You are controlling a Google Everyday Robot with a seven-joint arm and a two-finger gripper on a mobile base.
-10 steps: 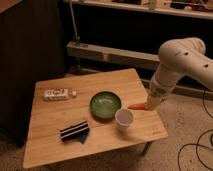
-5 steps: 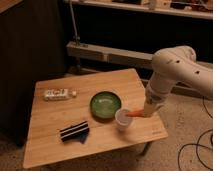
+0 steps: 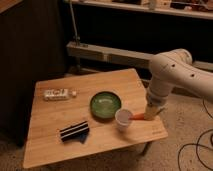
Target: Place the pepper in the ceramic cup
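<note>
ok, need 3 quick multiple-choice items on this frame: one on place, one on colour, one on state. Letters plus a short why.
1. Where is the pepper?
A. in the green dish
B. between the ceramic cup and the gripper, right of the cup
C. on the white packet

2. What colour is the dish beside the cup?
A. green
B. blue
C. red

3. How does the ceramic cup stand?
A. tipped on its side
B. upside down
C. upright, mouth up

Key: 1 B, the orange-red pepper shows just right of the cup's rim, at the gripper well over the wooden table. 2 A, the round dish is plainly green. 3 C, the cup's open round mouth faces up.
</note>
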